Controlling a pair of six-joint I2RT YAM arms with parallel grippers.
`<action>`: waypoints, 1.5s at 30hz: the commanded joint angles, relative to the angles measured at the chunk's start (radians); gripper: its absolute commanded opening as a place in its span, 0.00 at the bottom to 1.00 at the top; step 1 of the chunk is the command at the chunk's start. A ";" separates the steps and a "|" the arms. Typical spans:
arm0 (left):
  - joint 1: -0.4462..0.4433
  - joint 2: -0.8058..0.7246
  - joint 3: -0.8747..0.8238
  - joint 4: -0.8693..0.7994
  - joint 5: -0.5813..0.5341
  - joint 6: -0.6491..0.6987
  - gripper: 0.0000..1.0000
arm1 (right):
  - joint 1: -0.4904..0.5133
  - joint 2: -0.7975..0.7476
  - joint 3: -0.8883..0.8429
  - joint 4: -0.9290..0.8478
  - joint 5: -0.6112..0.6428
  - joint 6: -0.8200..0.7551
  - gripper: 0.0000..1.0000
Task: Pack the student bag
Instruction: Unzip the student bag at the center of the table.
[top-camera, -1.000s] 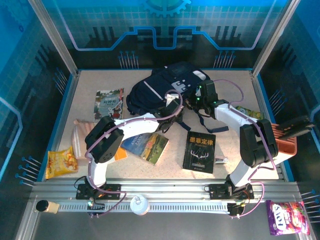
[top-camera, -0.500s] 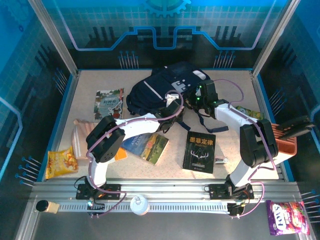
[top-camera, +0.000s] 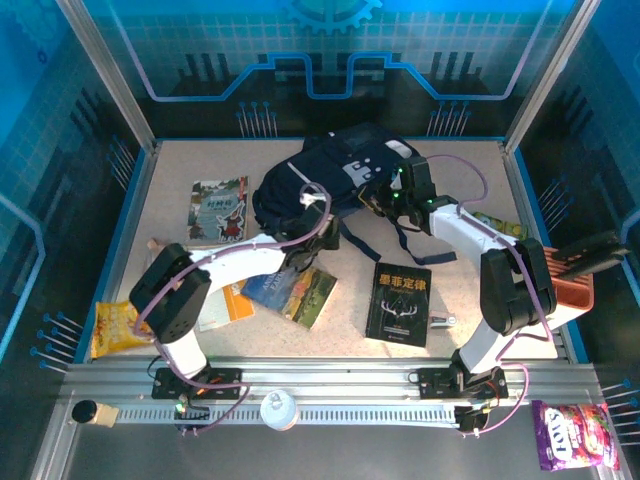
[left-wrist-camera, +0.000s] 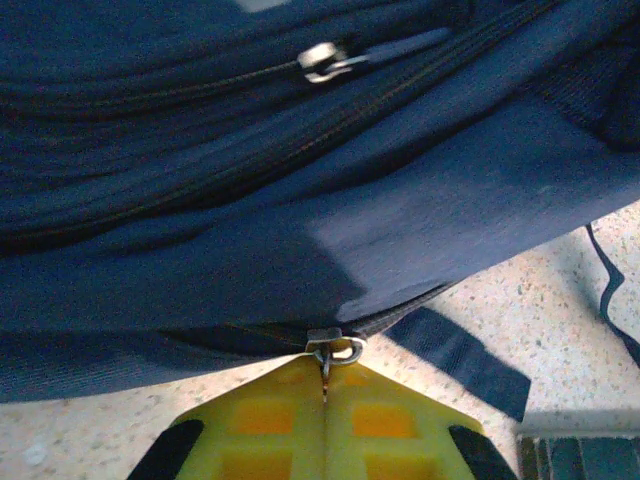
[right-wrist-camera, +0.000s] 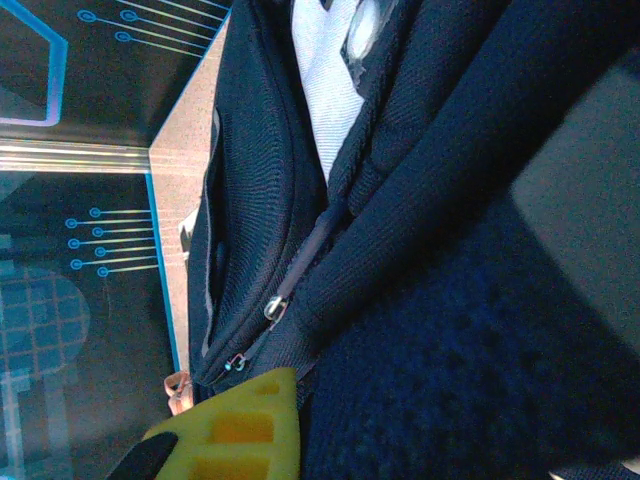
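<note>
The student bag (top-camera: 322, 172), dark navy with a grey-white patch, lies at the back middle of the table. My left gripper (top-camera: 318, 214) is at its near edge. In the left wrist view its yellow fingers (left-wrist-camera: 262, 420) are pressed together, shut on a small metal zipper pull (left-wrist-camera: 327, 362) at the lower seam of the bag (left-wrist-camera: 300, 200). My right gripper (top-camera: 385, 192) is at the bag's right side. In the right wrist view one yellow finger (right-wrist-camera: 235, 430) shows, and navy fabric of the bag (right-wrist-camera: 450, 300) covers the other. It looks shut on that fabric.
Near the bag lie a green-and-white book (top-camera: 218, 210), a landscape-cover book (top-camera: 292, 288) and a black book (top-camera: 399, 303). A yellow snack bag (top-camera: 118, 327) sits front left. An orange holder (top-camera: 570, 285) stands at the right edge, and a purple sweets bag (top-camera: 567, 433) lies outside the table.
My left arm's elbow swung out to the left and its gripper slid left along the bag's near edge, closing onto the zipper pull. The right arm stayed put.
</note>
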 joint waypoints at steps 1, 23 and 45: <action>0.045 -0.069 -0.084 0.027 0.060 0.032 0.03 | -0.003 -0.018 0.043 0.018 0.002 -0.038 0.06; 0.149 -0.017 -0.138 0.179 0.238 0.113 0.24 | 0.003 -0.022 0.038 0.046 -0.037 0.002 0.06; 0.269 -0.106 -0.195 0.068 0.302 0.195 0.00 | -0.164 0.077 0.002 0.012 0.005 -0.164 0.12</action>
